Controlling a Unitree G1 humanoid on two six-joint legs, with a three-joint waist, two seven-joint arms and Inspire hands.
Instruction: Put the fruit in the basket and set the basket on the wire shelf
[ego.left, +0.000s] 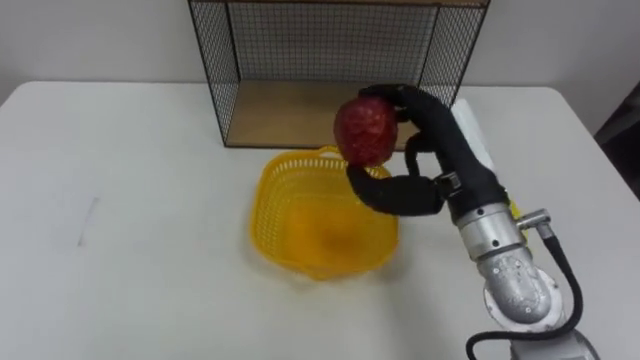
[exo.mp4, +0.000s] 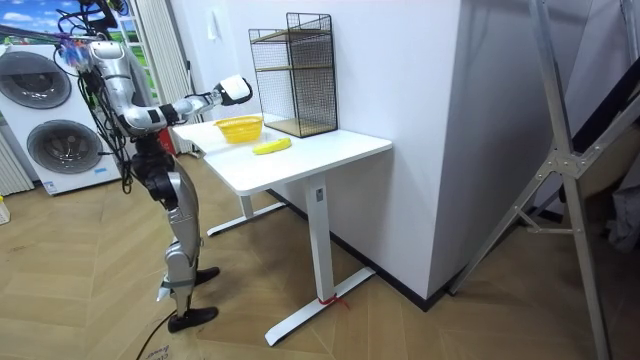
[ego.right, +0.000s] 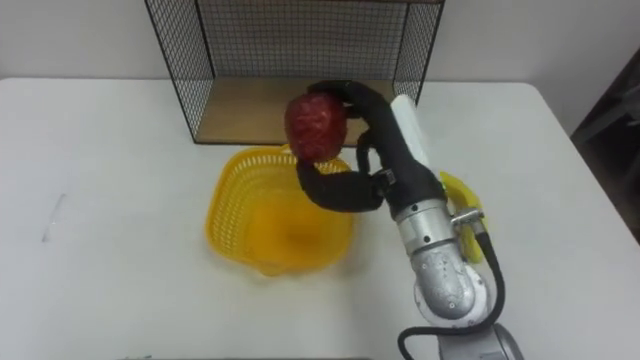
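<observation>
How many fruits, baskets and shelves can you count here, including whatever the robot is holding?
Fruit: 2, the red fruit in the right hand and the banana.
Basket: 1.
Wire shelf: 1.
Total: 4.

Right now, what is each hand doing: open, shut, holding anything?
Right hand: shut on the red fruit, held over the yellow basket.
Left hand: cannot be told.
</observation>
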